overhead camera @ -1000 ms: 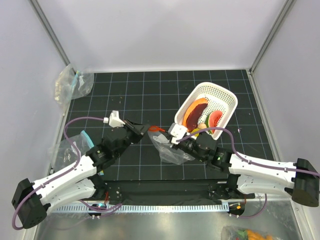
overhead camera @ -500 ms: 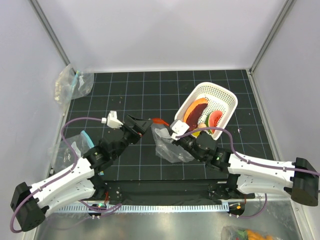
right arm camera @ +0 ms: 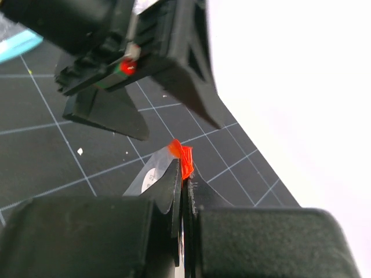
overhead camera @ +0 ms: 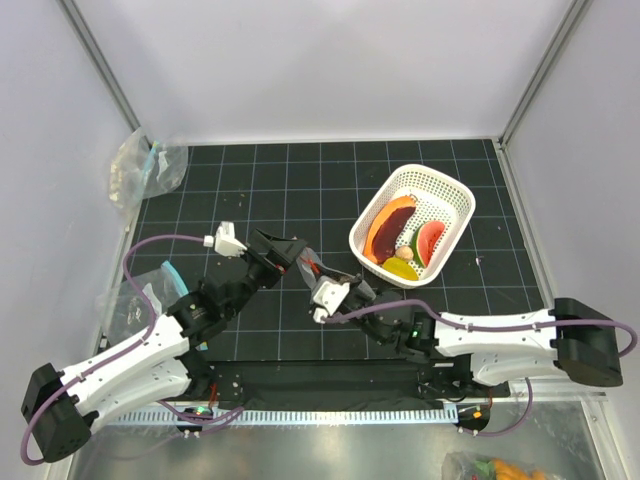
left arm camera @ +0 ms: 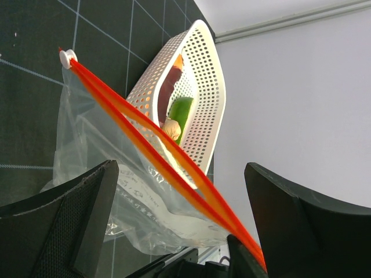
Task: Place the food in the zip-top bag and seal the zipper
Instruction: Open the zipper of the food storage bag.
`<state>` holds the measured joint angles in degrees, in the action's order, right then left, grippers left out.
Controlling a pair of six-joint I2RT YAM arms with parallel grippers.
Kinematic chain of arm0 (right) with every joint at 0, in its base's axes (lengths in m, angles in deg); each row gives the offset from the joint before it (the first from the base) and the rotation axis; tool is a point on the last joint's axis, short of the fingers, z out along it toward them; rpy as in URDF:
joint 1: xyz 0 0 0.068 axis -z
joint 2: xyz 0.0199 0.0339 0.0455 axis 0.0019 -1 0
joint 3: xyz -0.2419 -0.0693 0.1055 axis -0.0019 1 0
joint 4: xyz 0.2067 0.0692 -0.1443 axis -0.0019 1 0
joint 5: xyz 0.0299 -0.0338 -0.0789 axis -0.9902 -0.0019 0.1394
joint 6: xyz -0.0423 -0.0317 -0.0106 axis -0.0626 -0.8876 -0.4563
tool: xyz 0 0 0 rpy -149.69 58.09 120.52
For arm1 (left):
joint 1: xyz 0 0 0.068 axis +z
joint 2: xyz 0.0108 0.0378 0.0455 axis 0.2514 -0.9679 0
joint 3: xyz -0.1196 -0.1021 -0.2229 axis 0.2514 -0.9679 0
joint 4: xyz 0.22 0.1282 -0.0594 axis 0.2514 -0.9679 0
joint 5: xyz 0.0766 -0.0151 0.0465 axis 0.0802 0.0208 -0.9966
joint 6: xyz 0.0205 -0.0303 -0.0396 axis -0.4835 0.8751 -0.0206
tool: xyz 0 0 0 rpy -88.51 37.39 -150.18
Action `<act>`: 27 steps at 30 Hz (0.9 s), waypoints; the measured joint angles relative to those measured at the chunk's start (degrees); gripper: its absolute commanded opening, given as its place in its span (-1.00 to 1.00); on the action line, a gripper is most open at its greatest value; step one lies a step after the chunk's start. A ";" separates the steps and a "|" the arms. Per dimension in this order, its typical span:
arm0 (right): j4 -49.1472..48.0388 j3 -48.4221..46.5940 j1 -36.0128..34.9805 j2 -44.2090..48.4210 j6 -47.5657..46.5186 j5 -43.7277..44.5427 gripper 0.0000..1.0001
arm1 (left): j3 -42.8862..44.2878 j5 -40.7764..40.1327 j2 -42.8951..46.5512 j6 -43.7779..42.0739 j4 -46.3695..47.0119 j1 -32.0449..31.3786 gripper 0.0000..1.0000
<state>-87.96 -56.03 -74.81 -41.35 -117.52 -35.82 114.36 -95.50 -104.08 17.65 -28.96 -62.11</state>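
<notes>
The bag was let go by the left claw, now open; its strip is pinched in the right claw. No food is packed.

The left hand has sprung open, and the right hand has dragged the zip-top bag leftward

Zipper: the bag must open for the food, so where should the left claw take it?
Probably mid-strip on the zipper, one lip only, coming from the left: the strip runs between the open left claw fingers, its lips appear parted there, while the shut right claw pins one end.
</notes>
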 measured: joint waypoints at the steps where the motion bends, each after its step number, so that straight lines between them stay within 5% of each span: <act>1: -0.85 0.00 -0.72 -1.11 -1.27 0.92 -0.98 | 0.00 0.00 0.00 0.02 0.00 0.00 0.84; 16: -6.93 1.05 -2.12 -1.97 -6.45 5.99 -0.97 | -0.11 0.02 -0.04 1.40 -0.02 0.00 0.26; 27: -7.04 1.25 -2.12 -1.42 -6.64 6.01 -0.95 | -0.02 0.66 -4.20 1.14 -0.59 0.00 0.29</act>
<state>-95.00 -54.78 -76.93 -42.77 -124.16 -29.81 114.34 -94.84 -108.28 18.78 -29.55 -62.11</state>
